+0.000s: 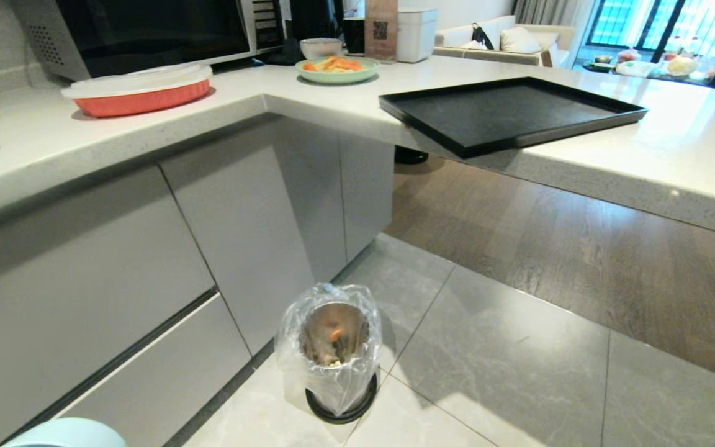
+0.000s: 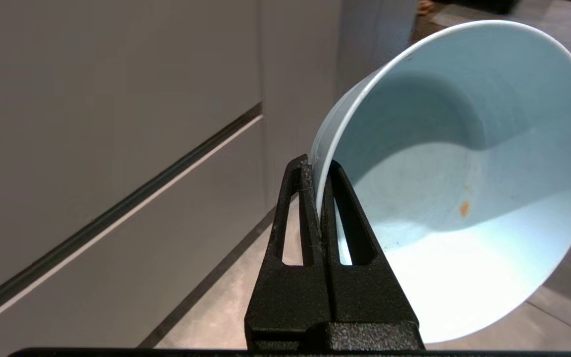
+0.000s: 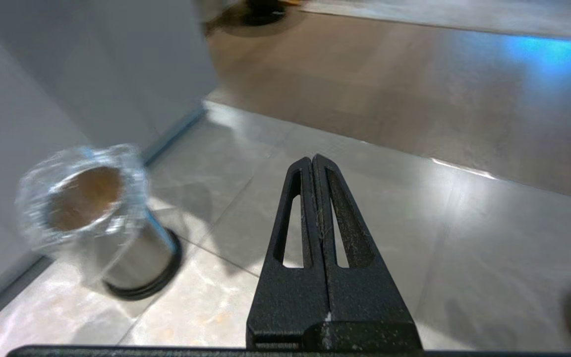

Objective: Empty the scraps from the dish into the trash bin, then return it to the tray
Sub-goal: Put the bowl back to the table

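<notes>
Pale blue dish (image 2: 464,173), pinched at its rim by the left claw (image 2: 319,183), fingers clamped tight on the thin wall, one inside and one outside. Dish tipped on its side beside the grey cabinet fronts (image 2: 117,124), held low above the tiled floor (image 2: 226,307); inside nearly bare, only a small orange speck (image 2: 464,208) left on the whitish surface. Seen from the head camera just as a pale blue curve (image 1: 66,433) at the lower left corner. Steel trash bin (image 1: 334,347) stood on the floor by the cabinet, lined with a crinkly clear bag, orange and pale scraps (image 1: 334,344) lying inside. Right claw (image 3: 314,163) fully closed on nothing, hung over the floor tiles with the bin (image 3: 97,218) near it. Black tray (image 1: 509,112) sat bare on the pale tabletop (image 1: 692,149), one corner jutting past the edge, well apart from the green plate (image 1: 337,69) of orange slices and the red lidded baking dish (image 1: 140,90).
</notes>
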